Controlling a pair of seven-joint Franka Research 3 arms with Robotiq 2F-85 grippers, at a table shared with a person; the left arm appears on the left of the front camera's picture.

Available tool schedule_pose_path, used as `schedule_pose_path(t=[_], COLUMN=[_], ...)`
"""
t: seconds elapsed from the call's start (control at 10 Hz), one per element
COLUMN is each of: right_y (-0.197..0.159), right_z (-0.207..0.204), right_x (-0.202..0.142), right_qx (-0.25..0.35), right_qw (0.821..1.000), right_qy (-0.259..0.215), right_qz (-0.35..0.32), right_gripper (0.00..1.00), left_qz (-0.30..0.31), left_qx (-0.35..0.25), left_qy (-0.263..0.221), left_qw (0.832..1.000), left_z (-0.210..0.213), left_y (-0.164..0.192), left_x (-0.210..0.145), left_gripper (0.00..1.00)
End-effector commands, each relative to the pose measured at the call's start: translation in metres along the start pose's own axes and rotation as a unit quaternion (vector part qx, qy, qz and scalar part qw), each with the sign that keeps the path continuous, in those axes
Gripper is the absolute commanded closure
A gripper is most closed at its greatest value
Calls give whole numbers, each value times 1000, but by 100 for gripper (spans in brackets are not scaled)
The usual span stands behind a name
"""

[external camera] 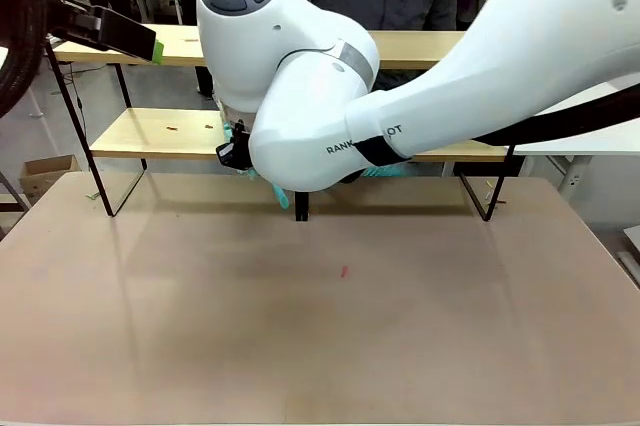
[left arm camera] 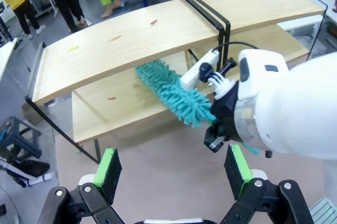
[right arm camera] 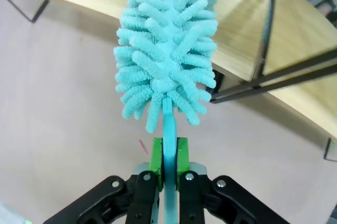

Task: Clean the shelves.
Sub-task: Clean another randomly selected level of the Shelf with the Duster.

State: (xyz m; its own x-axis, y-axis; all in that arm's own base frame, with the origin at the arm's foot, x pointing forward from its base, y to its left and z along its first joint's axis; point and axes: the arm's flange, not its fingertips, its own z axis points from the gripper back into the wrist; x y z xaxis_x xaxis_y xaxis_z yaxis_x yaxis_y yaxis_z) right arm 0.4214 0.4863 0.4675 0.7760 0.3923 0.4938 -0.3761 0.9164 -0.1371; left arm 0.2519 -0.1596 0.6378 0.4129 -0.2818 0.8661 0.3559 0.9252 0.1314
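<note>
On the lower board of the shelves [left arm camera: 131, 103], your right gripper [right arm camera: 168, 169] had its fingers clamped on the duster [left arm camera: 176, 93] handle, head mid-board. Left gripper [left arm camera: 174, 167] hung wide apart, empty. Scraps [left arm camera: 115, 38] lay on both boards; I'd judge cleaning approx. half-done at best.

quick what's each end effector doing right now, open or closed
Left end effector: open, holding nothing, above the table in front of the shelves.
Right end effector: closed on the handle of the teal duster.
</note>
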Motion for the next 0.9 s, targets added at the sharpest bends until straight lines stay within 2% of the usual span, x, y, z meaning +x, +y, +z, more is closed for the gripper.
schedule_pose_path(t=[0.0, 0.2, 0.4, 0.5, 0.6, 0.7, 0.8], right_y=[2, 6, 2, -3, -12, -25, -38], right_z=[-1, 5, 8, 13, 21, 30, 35], right_x=[19, 27, 24, 18, 12, 3, -3], right_qx=[54, 130, 209, 272, 327, 391, 415], right_qw=[998, 987, 962, 937, 912, 880, 869], right_qy=[19, 13, 73, 105, 107, 99, 94], right_qz=[41, 92, 158, 194, 222, 251, 252], right_gripper=[88, 88, 88, 88, 88, 88, 88], left_qz=[-1, -1, -1, -1, -1, -1, -1], left_qx=[5, 5, 5, 5, 5, 5, 5], left_qy=[0, 0, 0, 0, 0, 0, 0], left_qw=[1000, 1000, 1000, 1000, 1000, 1000, 1000], left_z=[2, 2, 2, 2, 2, 2, 2], left_y=[0, 0, 0, 0, 0, 0, 0], left_x=[0, 0, 0, 0, 0, 0, 0], left_gripper=[0, 0, 0, 0, 0, 0, 0])
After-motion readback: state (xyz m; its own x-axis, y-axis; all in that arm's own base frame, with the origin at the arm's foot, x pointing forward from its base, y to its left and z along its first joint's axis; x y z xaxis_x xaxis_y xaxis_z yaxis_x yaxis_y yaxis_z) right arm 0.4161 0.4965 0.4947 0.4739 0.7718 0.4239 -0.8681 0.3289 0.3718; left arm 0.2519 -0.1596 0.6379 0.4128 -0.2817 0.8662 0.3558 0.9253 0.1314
